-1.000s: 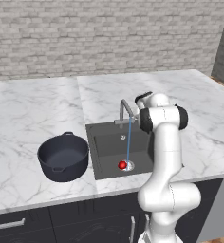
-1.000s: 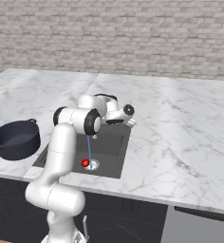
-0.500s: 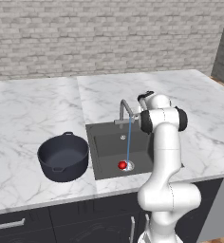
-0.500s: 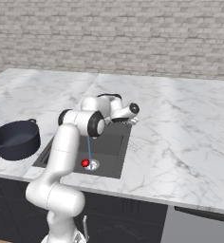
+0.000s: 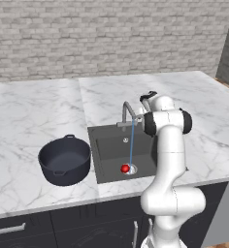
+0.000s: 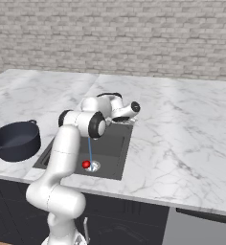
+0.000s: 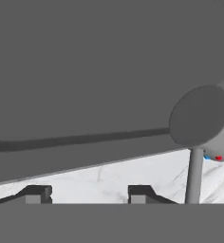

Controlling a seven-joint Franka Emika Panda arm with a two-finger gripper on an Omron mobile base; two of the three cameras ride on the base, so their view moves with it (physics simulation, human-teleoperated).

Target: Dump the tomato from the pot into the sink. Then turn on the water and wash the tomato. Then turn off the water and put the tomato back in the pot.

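From the left base camera, a white marble table (image 5: pixel 34 111) runs beneath a grey brick wall (image 5: pixel 106 34), with the dark recessed sink (image 5: pixel 111 150) set into it. The small red tomato (image 5: pixel 124 168) lies on the sink floor at the silver drain (image 5: pixel 131 169), directly under a thin blue stream of water (image 5: pixel 132 143) falling from the grey faucet (image 5: pixel 128 112). The empty dark pot (image 5: pixel 64 160) stands upright on the table just left of the sink, near the front edge. The white arm (image 5: pixel 167 160) rises at the sink's right side, its hand at the faucet's right side; the end effector (image 5: pixel 146 98) is largely hidden by the wrist here.

From the right base camera, the same arm (image 6: pixel 67 158) bends over the sink (image 6: pixel 112 148), and the end effector (image 6: pixel 129 109) sits at the basin's far right corner, by the faucet base. Whether its fingers are spread or closed cannot be told from this angle. The tomato (image 6: pixel 86 164) rests beside the drain (image 6: pixel 93 166) under the water (image 6: pixel 90 149). The pot (image 6: pixel 15 140) stands well to the left on the table (image 6: pixel 182 124).

From the hand camera, a large grey faucet part (image 7: pixel 109 71) looms close, with a round end cap (image 7: pixel 199 116) and a thin upright stem (image 7: pixel 194 175) at the right; tiny blue and red marks show near the cap. The two dark fingertips (image 7: pixel 37 193) stand apart at the bottom of the picture with marble visible between them, nothing clamped.
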